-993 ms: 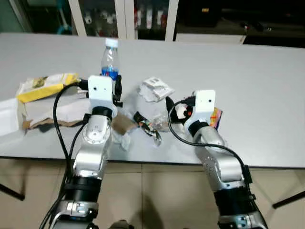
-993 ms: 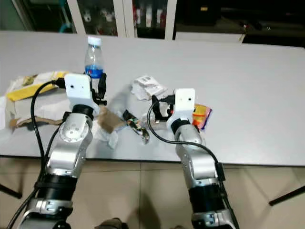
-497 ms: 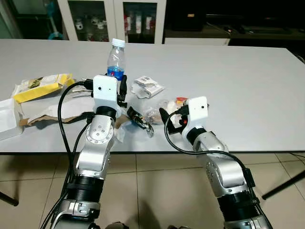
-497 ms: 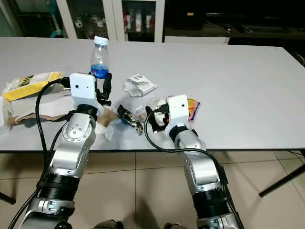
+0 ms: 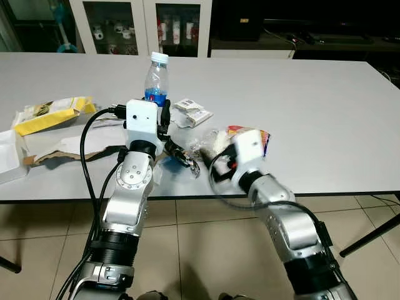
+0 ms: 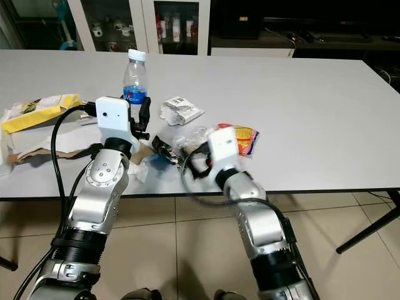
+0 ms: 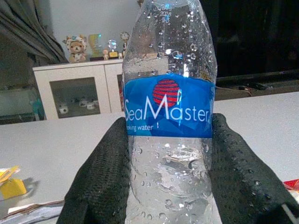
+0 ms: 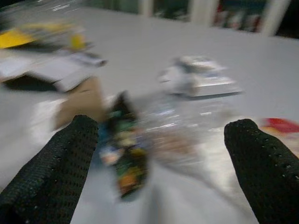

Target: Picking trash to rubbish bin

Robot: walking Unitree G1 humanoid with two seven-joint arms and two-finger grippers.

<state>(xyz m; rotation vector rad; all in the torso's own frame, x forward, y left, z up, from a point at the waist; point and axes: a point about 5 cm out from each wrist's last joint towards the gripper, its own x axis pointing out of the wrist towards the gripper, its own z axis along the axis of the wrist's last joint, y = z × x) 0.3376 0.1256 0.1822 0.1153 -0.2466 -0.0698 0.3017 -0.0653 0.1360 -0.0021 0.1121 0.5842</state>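
A clear water bottle (image 5: 156,75) with a blue label (image 7: 168,105) is held upright above the grey table (image 5: 325,119). My left gripper (image 7: 169,140) is shut on it, one black finger (image 7: 105,172) pressed on each side. Trash lies in front of it: a dark printed wrapper (image 5: 181,154), crumpled clear plastic (image 5: 209,142), a white crumpled packet (image 5: 190,112) and a red and yellow packet (image 5: 257,133). My right gripper (image 8: 161,128) is open and blurred with motion, low at the table's front edge, facing the dark wrapper (image 8: 124,158) and clear plastic (image 8: 182,130).
To the left lie a yellow bag (image 5: 50,112), torn brown paper (image 5: 69,153) and a white box (image 5: 7,159). Glass-door cabinets (image 5: 125,25) stand behind the table. The table's right half is bare, and tiled floor (image 5: 200,250) shows below its front edge.
The camera has pulled back and shifted. My right gripper has swung lower and leftwards toward the wrapper pile and is now blurred. The left gripper stays on the bottle.
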